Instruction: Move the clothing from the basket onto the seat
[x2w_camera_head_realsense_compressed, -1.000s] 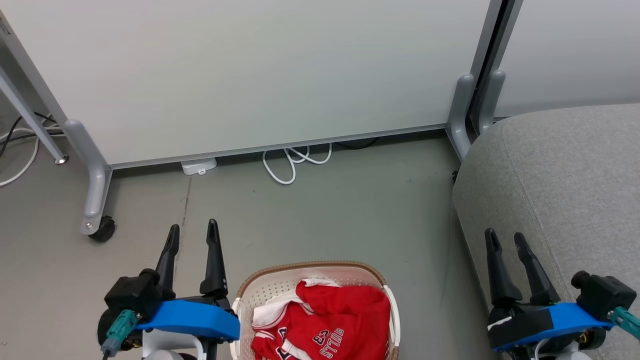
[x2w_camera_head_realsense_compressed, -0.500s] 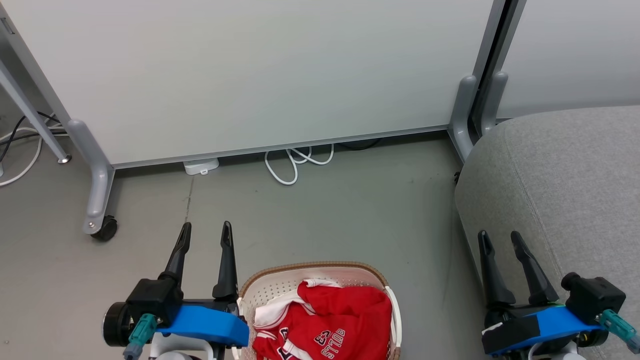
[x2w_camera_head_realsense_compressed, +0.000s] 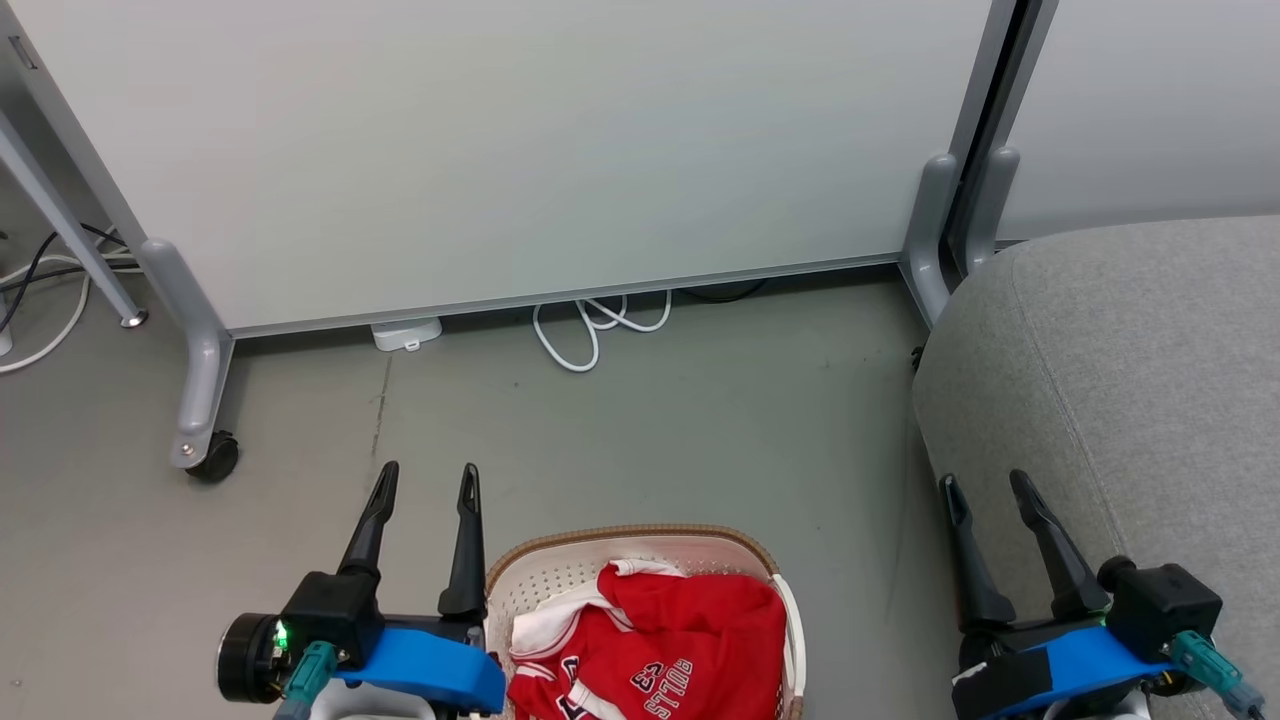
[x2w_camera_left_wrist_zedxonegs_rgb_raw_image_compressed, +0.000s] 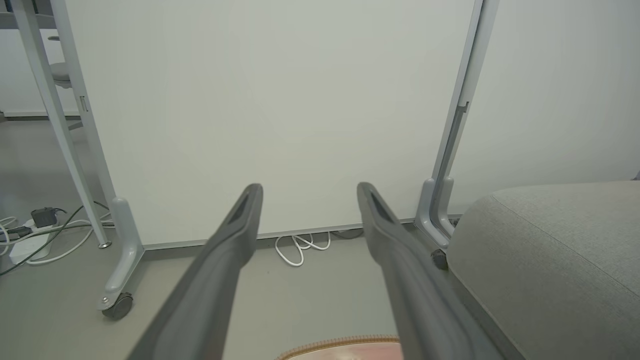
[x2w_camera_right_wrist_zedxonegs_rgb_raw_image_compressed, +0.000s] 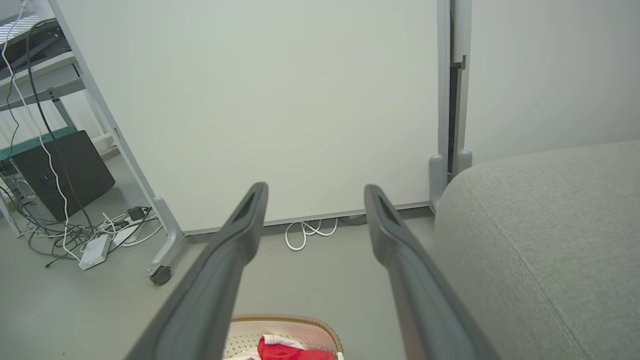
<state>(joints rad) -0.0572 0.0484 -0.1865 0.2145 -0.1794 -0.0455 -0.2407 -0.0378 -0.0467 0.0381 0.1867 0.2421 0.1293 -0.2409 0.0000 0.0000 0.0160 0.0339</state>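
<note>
At the right of the floor area, the grey seat (x2w_camera_head_realsense_compressed: 1130, 380). The basket (x2w_camera_head_realsense_compressed: 545, 575) sits on the floor at bottom centre, holding a red jersey (x2w_camera_head_realsense_compressed: 690, 625) (white trim, lettering visible). Left gripper (x2w_camera_head_realsense_compressed: 430, 470): just beside the basket, spread wide, gripping nothing. Right gripper (x2w_camera_head_realsense_compressed: 983, 480): at the seat's edge, likewise.
</note>
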